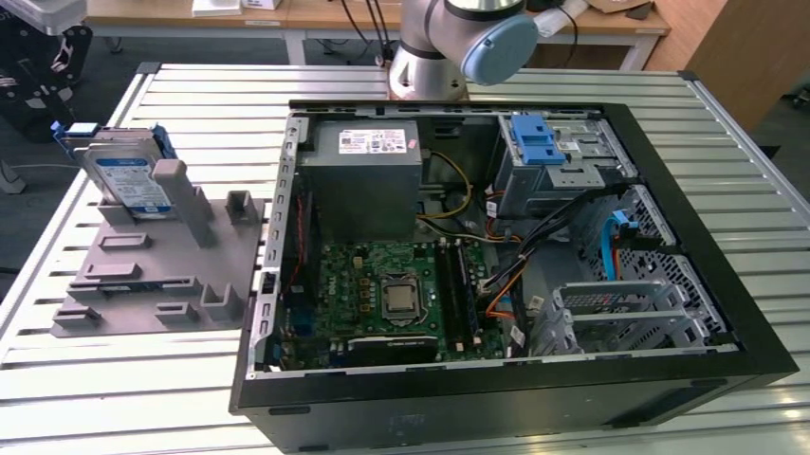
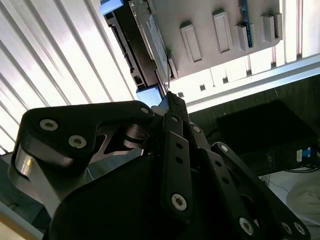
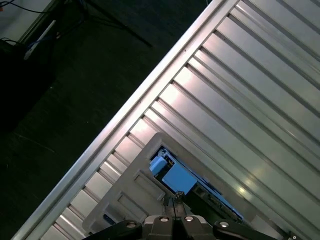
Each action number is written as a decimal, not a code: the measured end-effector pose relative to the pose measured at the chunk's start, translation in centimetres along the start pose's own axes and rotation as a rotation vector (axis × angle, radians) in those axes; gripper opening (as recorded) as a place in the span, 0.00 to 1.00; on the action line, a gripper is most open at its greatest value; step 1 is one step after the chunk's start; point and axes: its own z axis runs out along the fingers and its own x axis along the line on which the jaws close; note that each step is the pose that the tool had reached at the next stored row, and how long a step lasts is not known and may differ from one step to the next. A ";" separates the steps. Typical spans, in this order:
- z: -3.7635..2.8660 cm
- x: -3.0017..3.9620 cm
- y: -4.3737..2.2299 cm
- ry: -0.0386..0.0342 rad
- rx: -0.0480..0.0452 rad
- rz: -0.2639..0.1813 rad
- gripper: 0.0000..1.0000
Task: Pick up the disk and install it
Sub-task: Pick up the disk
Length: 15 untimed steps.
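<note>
Exterior view, upper left of the frame: the disk (image 1: 127, 175) stands on edge in a grey slotted holder (image 1: 165, 275), close to the left edge of the ribbed table (image 1: 127, 398). The holder's right side lies just beside the outer wall of the open computer case (image 1: 506, 408), which takes up the middle and right. Inside the case, the blue-latched drive cage (image 1: 557, 152) sits at upper right, next to the power supply (image 1: 367, 180). The arm (image 1: 469, 38) rises behind the case's far wall at the top edge. In both wrist views the gripper (image 3: 176, 202) (image 2: 169, 100) hangs over the disk (image 3: 180, 180) (image 2: 142, 45), apart from it, fingertips pressed together with nothing between them. Open air surrounds the disk's upper edge, and the holder (image 3: 135, 185) (image 2: 225, 25) lies near the table's rim.
</note>
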 end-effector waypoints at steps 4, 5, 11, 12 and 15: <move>0.00 0.00 0.00 0.0000 0.0000 -0.001 0.11; 0.00 0.00 0.00 0.0001 0.0000 -0.003 0.11; 0.00 0.00 0.00 0.0034 0.0001 -0.080 0.11; 0.00 0.00 0.00 0.0040 0.0002 -0.096 0.11; 0.00 0.00 0.00 0.0060 0.0003 -0.143 0.11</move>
